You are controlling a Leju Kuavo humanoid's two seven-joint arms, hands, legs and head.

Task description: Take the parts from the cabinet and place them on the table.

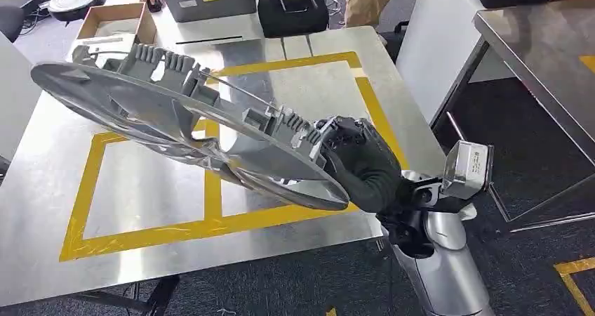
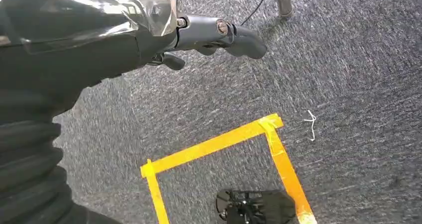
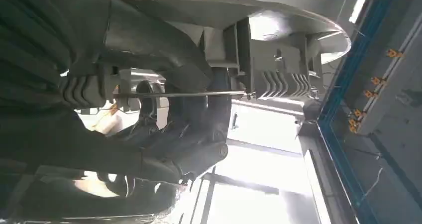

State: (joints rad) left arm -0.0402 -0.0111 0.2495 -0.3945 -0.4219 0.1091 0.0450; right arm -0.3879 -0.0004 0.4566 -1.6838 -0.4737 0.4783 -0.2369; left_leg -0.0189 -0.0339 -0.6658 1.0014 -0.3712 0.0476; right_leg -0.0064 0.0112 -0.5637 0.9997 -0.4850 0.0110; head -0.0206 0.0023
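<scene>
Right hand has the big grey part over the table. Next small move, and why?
Probably lower it straight down. The right hand grips the grey part by one end, tilted and held above the steel table, over the yellow tape squares. The left hand hangs over the carpet, holding nothing.

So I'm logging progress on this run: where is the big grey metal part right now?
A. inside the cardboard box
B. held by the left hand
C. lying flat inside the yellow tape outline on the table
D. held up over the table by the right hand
D: the right hand grips the grey part by one end, tilted above the table.
</scene>
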